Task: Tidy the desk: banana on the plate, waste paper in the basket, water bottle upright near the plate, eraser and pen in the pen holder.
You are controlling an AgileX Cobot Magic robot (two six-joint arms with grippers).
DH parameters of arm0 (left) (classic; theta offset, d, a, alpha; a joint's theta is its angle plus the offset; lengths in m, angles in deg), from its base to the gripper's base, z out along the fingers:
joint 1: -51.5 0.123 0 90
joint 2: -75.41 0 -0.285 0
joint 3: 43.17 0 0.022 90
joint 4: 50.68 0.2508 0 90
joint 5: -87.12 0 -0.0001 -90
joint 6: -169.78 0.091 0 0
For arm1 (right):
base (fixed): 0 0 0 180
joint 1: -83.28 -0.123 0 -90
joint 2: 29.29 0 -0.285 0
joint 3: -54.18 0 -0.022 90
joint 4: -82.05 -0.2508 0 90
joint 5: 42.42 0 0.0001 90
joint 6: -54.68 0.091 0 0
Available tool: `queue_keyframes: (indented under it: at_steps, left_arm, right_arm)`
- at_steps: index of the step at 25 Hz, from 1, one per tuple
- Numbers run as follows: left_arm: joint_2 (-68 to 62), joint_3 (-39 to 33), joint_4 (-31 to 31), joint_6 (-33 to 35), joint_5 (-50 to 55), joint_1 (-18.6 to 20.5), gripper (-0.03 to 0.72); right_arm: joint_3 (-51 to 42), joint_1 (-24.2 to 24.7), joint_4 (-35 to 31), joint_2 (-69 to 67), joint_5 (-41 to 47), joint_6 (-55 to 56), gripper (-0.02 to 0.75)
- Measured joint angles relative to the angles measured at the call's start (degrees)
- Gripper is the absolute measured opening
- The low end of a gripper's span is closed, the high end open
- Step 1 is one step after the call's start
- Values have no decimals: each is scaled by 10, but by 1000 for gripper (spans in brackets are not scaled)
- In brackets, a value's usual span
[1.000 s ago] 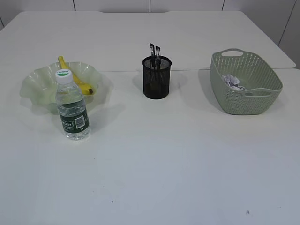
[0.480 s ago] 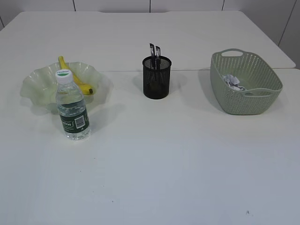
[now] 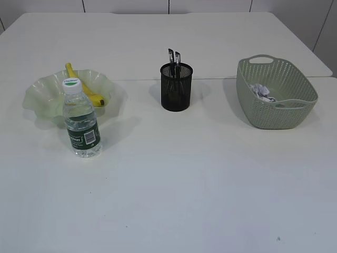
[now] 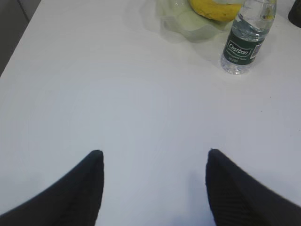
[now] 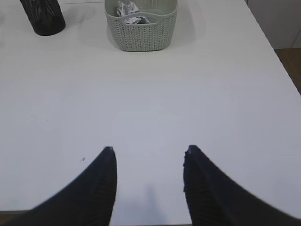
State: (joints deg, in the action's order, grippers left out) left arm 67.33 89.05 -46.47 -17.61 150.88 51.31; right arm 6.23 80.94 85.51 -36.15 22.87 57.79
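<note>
Yellow banana (image 3: pixel 86 88) is seen lying in the pale green ruffled plate (image 3: pixel 39 95) at left of the exterior frame; the water bottle (image 3: pixel 81 120) stands upright just in front of it, near the plate rim. Pens (image 3: pixel 174 62) are seen in the black mesh pen holder (image 3: pixel 176 87) at centre; the eraser cannot be told inside it. Crumpled paper (image 3: pixel 261 91) is seen in the grey-green basket (image 3: pixel 275 94) at right. Left gripper (image 4: pixel 153 157) is held wide and empty over bare table (image 3: pixel 200 179); right gripper (image 5: pixel 148 150) likewise, somewhat narrower. The task is judged essentially complete. Remaining step, a clean retreat: both arms are best kept low-risk, well apart from the bottle, so nothing is toppled.
</note>
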Motion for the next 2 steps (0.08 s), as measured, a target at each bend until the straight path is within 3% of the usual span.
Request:
queue_keyframes:
  at_steps: [2]
  left_arm:
    - [0,0,0,0,0,0,468]
  right_arm:
    - [0,0,0,0,0,0,358]
